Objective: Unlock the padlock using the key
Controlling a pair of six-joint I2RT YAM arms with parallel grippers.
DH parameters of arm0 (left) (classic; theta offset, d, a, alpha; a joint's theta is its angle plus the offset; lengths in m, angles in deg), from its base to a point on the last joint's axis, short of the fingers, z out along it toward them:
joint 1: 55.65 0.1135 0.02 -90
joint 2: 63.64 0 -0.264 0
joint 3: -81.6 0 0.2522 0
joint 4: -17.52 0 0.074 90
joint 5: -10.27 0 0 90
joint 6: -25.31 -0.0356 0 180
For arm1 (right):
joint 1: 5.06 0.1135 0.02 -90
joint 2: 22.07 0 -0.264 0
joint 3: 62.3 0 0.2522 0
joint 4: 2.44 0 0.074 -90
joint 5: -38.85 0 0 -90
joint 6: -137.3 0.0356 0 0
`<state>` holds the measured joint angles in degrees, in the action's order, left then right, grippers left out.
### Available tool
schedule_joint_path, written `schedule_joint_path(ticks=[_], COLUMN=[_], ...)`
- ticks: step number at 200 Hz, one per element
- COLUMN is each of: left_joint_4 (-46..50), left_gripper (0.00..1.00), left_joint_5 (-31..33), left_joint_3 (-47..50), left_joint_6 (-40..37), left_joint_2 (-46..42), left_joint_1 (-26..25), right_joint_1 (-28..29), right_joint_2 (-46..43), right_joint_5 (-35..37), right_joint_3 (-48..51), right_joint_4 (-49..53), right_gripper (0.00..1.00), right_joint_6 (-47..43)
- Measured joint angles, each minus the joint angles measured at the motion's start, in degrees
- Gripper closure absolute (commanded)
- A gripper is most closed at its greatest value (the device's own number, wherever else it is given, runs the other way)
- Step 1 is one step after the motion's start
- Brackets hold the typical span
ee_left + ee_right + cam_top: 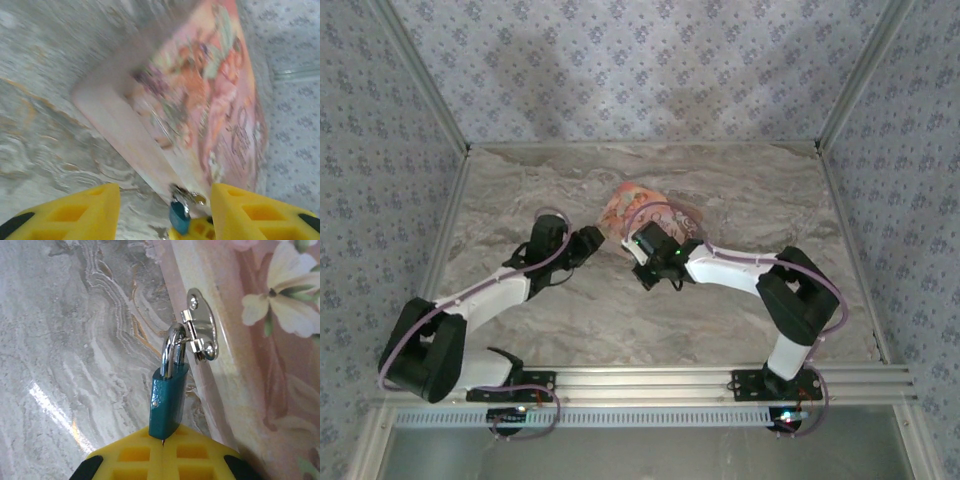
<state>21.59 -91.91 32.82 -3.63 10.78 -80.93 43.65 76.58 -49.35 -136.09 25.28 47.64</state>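
The small blue padlock (167, 400) hangs by its silvery shackle from the metal clasp (202, 325) on the edge of the pink illustrated box (270, 365). My right gripper (162, 446) is shut just under the lock's bottom. A thin sliver of the key (163, 441) shows between its yellow fingers, running up into the lock. My left gripper (164, 202) is open, its yellow fingers (90, 207) apart, some way off from the padlock (178, 216). In the top view both grippers, left (592, 240) and right (625, 250), are near the box's (630, 205) near-left edge, with a gap between them.
The box lies flat on the marbled grey table (740, 190). Patterned walls with metal rails (640, 146) close in the back and both sides. Open table surface lies in front of the arms (620, 320) and toward the back right.
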Motion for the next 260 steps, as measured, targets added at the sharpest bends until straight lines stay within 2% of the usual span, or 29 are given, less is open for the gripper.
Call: schedule_joint_path(ticks=[24, 31, 41, 49, 56, 100, 130, 173, 215, 260], left_joint_4=[2.7, 3.1, 3.5, 3.5, 3.6, 3.6, 3.3, 0.7, -3.1, -10.1], left_gripper=[0.48, 0.48, 0.48, 0.48, 0.48, 0.48, 0.48, 0.48, 0.46, 0.43], left_joint_5=[1.1, 1.2, 1.1, 1.1, 1.1, 1.0, 0.6, -1.1, -1.1, 0.5], left_joint_3=[-1.1, -1.5, -1.9, -2.0, -2.0, -2.0, -1.7, -1.1, -1.1, -1.1], left_joint_6=[-1.6, -1.9, -2.1, -2.2, -2.2, -2.1, -2.1, -2.3, -3.2, -3.8], left_joint_2=[0.5, 0.8, 1.3, 1.5, 1.7, 1.8, 1.8, 2.8, 8.5, 15.3], left_joint_1=[2.1, 2.2, 2.3, 2.3, 2.3, 2.2, 1.0, -2.9, -9.2, -12.5], right_joint_1=[0.3, 0.3, 0.3, 0.3, 0.3, -2.0, -3.9, -4.9, -7.4, -10.6], right_joint_2=[-0.7, -1.0, -1.5, -1.9, -2.4, -8.5, -10.7, -10.0, -8.2, -5.1], right_joint_5=[0.3, 0.3, 0.3, 0.1, -0.1, -3.4, -5.2, -6.8, -7.4, -7.2], right_joint_3=[-0.7, -0.9, -1.4, -1.6, -1.7, 0.0, 0.4, 4.0, 4.6, 2.1], right_joint_4=[1.8, 2.6, 3.8, 4.5, 4.6, 2.5, 1.6, -0.2, -3.1, -4.9], right_gripper=[1.0, 0.91, 0.74, 0.66, 0.63, 0.63, 0.66, 0.71, 0.67, 0.64], right_joint_6=[0.0, 0.0, 0.1, 0.0, 0.1, 2.9, 5.1, 7.9, 9.7, 9.8])
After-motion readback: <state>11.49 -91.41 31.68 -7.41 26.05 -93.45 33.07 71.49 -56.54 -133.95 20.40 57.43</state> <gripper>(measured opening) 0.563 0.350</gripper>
